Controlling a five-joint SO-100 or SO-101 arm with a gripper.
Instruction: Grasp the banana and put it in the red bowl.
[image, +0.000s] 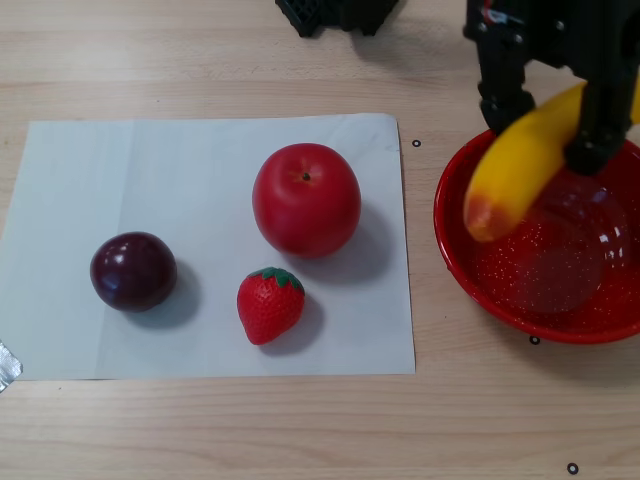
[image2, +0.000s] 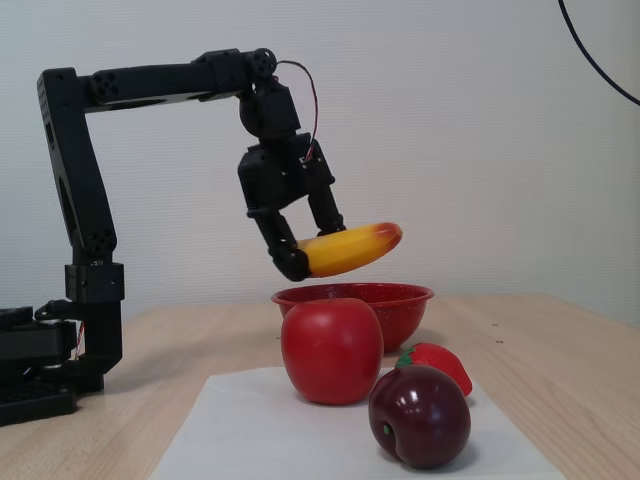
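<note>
Open air lies between the held banana (image2: 350, 249) and the red bowl (image2: 400, 300); nothing blocks that gap.

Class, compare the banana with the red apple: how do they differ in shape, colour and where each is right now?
The banana is long and curved; the red apple is round. The banana is yellow with an orange-red tip; the apple is red all over. The banana hangs in the gripper above the red bowl; the apple stands on the white sheet beside the bowl. Both are glossy toy fruits.
</note>
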